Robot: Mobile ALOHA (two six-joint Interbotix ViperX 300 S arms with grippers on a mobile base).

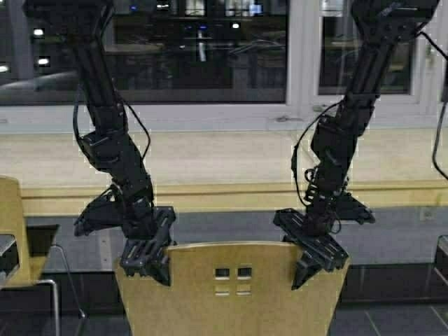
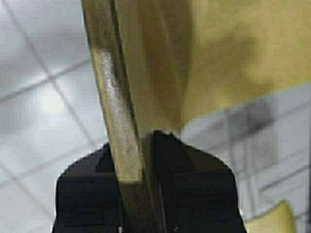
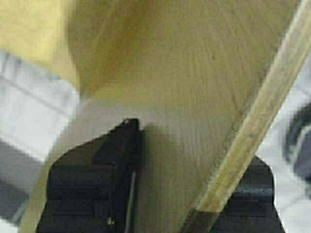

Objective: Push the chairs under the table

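A wide window (image 1: 210,49) spans twelve o'clock, its dark glass showing reflected lights (small bright spots). Its white frame post (image 1: 302,52) stands toward one o'clock. A grey tiled floor (image 2: 43,97) lies below, and a black cable (image 1: 439,140) hangs at three o'clock.

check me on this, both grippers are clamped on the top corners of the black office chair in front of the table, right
Not quite: it is a tan plywood chair, not a black office chair, as the high view shows. The left gripper and right gripper do straddle its back's top corners, in front of the table.
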